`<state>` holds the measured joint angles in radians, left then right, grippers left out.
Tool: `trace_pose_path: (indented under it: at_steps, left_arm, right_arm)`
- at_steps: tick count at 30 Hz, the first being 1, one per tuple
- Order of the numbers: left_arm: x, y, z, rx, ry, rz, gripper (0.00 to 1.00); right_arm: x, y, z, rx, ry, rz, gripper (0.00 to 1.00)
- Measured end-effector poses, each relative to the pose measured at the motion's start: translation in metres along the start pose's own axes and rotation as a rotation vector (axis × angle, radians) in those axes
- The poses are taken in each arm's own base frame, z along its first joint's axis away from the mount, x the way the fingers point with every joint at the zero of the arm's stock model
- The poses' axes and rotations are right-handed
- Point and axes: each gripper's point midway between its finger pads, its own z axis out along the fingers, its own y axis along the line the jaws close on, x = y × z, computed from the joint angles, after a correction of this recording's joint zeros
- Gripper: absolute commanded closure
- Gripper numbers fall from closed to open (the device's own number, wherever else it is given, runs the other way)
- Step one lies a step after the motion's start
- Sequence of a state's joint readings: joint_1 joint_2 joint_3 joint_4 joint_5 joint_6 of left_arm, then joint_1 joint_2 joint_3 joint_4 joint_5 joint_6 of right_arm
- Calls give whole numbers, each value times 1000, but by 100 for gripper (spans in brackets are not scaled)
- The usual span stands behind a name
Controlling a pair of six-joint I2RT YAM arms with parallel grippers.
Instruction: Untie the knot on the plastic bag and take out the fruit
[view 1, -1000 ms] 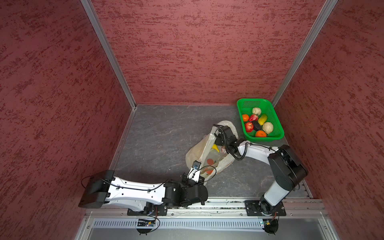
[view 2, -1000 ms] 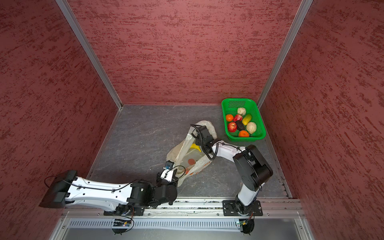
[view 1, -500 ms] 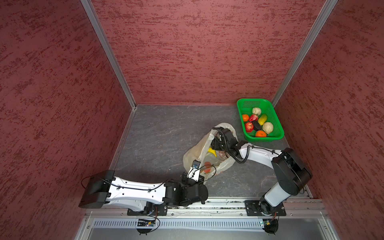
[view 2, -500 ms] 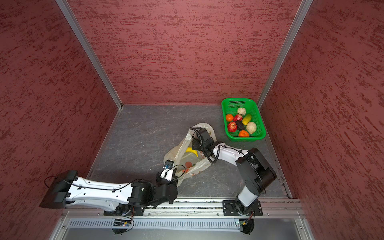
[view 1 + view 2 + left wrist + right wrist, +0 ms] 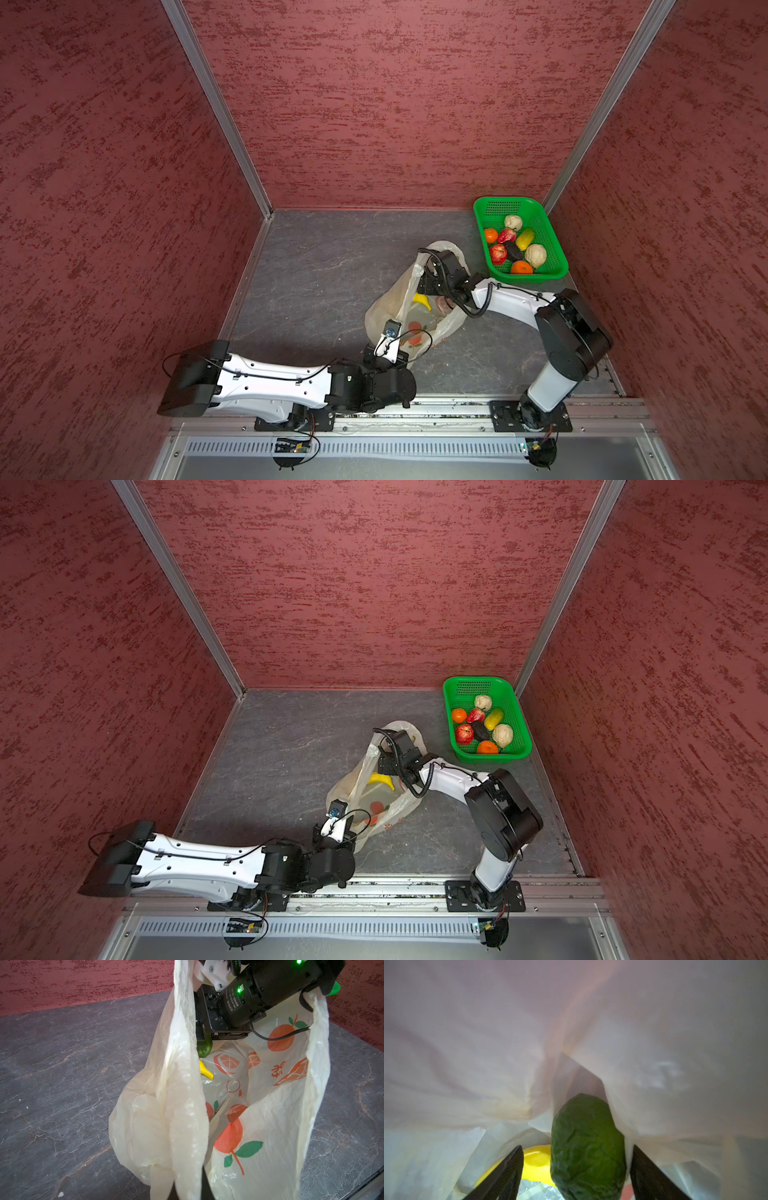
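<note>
well, in both top views we see the thin cream plastic bag printed with orange fruit (image 5: 388, 303) (image 5: 353, 781) lying open on the grey floor, near the green plastic mesh basket (image 5: 521, 277) (image 5: 492, 757), to its left and nearer the front rail. several pieces of fruit (image 5: 535, 254) sit in that basket, and a yellow banana (image 5: 422, 301) (image 5: 382, 780) lies inside the bag. the right arm reaches past the basket's near corner into the bag's mouth.

in the left wrist view the left gripper (image 5: 188, 1190) is closed tight on a gathered fold of the bag, holding it up.

in the right wrist view the right gripper (image 5: 576, 1147) is spread wide inside the bag. its black fingers (image 5: 508, 1167) stand either side of a bumpy dark green fruit (image 5: 587, 1147) without clamping it, and the banana lies just beside.
</note>
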<state>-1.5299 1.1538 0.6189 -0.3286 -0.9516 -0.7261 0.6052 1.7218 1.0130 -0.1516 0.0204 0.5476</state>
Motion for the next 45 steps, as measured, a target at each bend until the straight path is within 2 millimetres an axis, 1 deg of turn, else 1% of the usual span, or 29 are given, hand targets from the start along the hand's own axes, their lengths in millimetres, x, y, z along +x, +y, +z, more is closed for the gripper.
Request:
trace_pose_path:
  at_steps: [5, 10, 12, 15, 18, 21, 29, 31, 36, 40, 45]
  left_arm:
    - [0, 0, 0, 1, -1, -4, 100]
    - [0, 0, 0, 0, 0, -14, 100]
    - [0, 0, 0, 0, 0, -21, 100]
    - [0, 1, 0, -3, 2, -24, 100]
    - [1, 1, 0, -3, 2, -24, 100]
    - [1, 1, 0, -3, 2, -24, 100]
    - [2, 2, -1, -5, 5, -35, 100]
    - [2, 1, -1, -4, 5, -36, 100]
    - [2, 1, -1, -4, 6, -35, 100]
    - [3, 2, -1, -7, 8, -31, 100]
    - [4, 4, -1, -14, 13, -32, 100]
  right_arm:
    - [11, 5, 6, -35, 49, 8, 23]
    - [15, 19, 4, -112, 66, 20, 23]
    - [21, 23, 0, -143, 75, 22, 22]
    - [28, 23, -11, -163, 77, 27, 20]
    - [25, 25, -17, -174, 64, 30, 19]
    - [23, 26, -19, -179, 55, 34, 19]
    - [10, 24, -26, -152, 1, 48, 19]
    - [9, 21, -24, -131, -7, 54, 21]
    - [3, 13, -10, -63, -7, 98, 22]
    - [4, 8, -9, -10, 15, 145, 23]
    - [14, -5, -17, 87, 38, 159, 20]
